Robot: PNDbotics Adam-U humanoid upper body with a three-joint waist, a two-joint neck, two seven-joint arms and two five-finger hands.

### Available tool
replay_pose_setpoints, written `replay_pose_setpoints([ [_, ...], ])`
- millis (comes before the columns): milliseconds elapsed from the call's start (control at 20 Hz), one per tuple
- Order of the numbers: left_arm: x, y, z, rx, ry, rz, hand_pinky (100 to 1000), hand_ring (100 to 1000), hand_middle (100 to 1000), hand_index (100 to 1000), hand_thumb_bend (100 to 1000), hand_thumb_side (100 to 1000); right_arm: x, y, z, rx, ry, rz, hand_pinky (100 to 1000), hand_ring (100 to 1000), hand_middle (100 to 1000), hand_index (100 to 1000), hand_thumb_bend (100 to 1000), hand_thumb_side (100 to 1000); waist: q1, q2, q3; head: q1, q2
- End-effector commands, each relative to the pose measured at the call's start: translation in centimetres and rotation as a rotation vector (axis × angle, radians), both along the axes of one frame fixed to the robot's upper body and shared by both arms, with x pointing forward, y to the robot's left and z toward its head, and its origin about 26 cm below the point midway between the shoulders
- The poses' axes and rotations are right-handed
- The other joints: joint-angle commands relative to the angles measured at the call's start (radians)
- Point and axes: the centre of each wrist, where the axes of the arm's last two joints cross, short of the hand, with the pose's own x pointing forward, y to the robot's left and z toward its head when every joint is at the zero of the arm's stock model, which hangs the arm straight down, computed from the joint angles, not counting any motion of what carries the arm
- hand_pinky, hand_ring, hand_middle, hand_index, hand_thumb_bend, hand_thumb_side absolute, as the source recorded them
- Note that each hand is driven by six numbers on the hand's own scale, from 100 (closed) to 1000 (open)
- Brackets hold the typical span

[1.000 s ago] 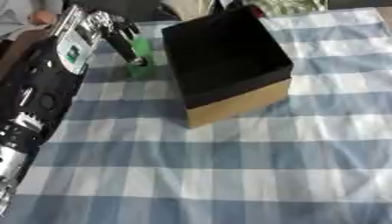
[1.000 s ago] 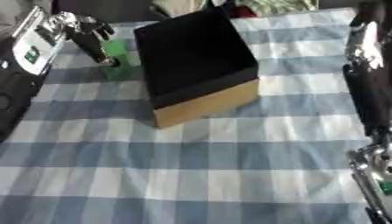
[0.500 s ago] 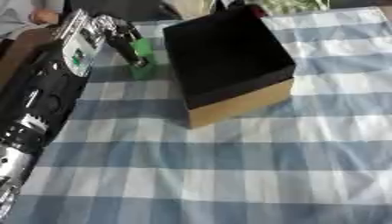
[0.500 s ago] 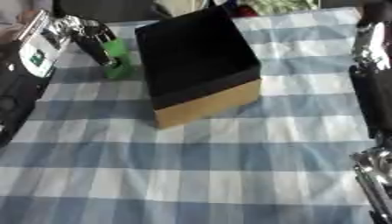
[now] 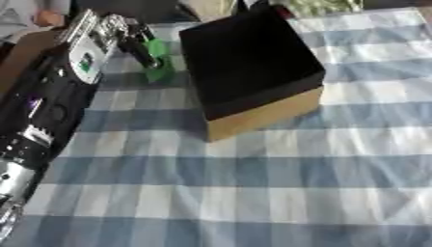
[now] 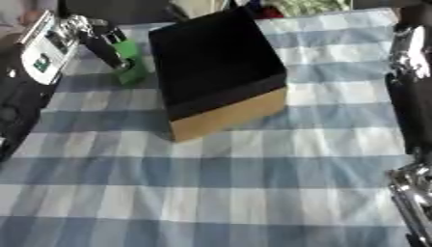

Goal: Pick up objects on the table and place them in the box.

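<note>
A black-lined open cardboard box point(image 5: 249, 67) with tan sides sits askew at the far middle of the blue-and-white checked tablecloth point(image 5: 253, 193); just left of it stands a small bright green block-shaped object point(image 5: 158, 60), at the far left of the cloth; the black-and-silver left hand point(image 5: 114, 36) has its dark fingers point(image 6: 105, 48) curled round it; of the right arm point(image 6: 413, 96) only a stretch shows along the right edge, so I cannot tell how that hand is held.
</note>
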Motion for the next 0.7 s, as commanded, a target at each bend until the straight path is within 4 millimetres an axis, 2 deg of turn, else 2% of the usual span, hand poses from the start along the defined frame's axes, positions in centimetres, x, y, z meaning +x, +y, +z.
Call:
replay_pose_setpoints([
  [50,-0.7,0.2,2.5,0.023,-0.069,0.015,872,726,557,714,100,100,-0.3,0.0,0.6,0.004,-0.021,0.006,872,798,674,816,100,623,-0.004,-0.037,0.004,-0.005,0.011],
  [300,-2.2,-1.3,4.5,0.051,-0.160,-0.026,852,706,545,707,100,104,-0.3,-0.1,0.5,0.005,-0.018,0.002,872,798,674,816,100,627,-0.007,-0.057,0.010,-0.028,0.027],
  [500,-4.1,-3.3,6.4,0.056,-0.266,-0.064,835,692,534,700,100,142,-0.3,-0.2,0.3,0.007,-0.013,-0.002,872,798,674,816,100,620,-0.010,-0.075,0.015,-0.060,0.045],
  [700,-6.1,-5.6,7.4,0.043,-0.350,-0.120,825,686,530,702,100,185,-0.3,-0.2,0.3,0.011,-0.011,-0.001,872,799,675,815,100,618,-0.014,-0.087,0.016,-0.081,0.056],
])
